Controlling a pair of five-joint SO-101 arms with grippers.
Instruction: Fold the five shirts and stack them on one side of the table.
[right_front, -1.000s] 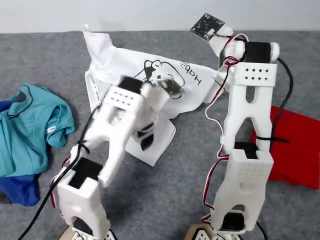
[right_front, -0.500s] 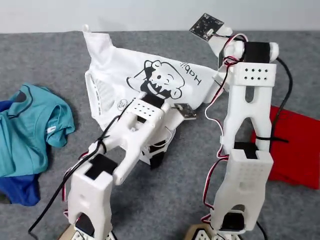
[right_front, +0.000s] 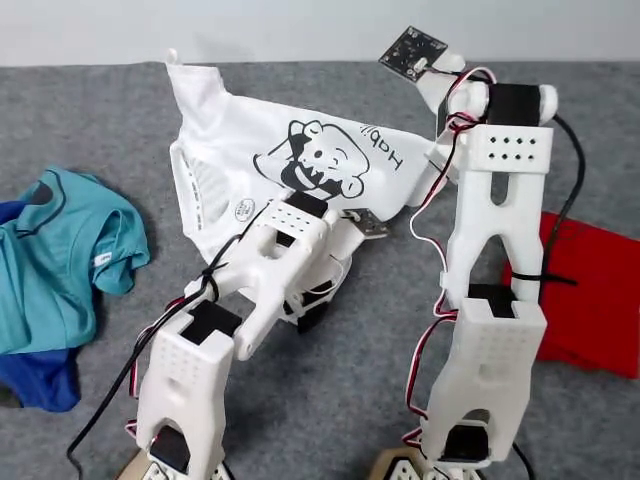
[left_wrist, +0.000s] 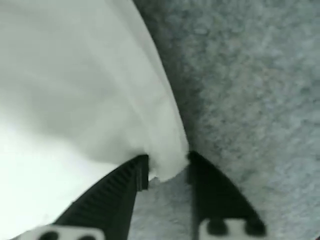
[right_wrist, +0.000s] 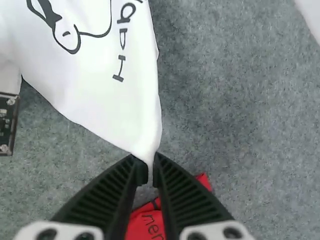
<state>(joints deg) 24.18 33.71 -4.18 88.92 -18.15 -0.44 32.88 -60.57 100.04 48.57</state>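
The left gripper (left_wrist: 167, 172) pinches a near corner of the white shirt (right_front: 240, 140) between narrowly parted jaws, low over the grey felt table (right_front: 380, 330). Just beyond, the right gripper (right_wrist: 150, 172) clamps another corner of the same shirt, its jaws almost together. The shirt lies spread print-up from both grippers toward the table's far edge. On the left arm's side, a crumpled teal shirt (right_front: 60, 250) lies over a blue shirt (right_front: 40, 385); a red shirt (right_front: 600, 290) lies flat beside the right arm.
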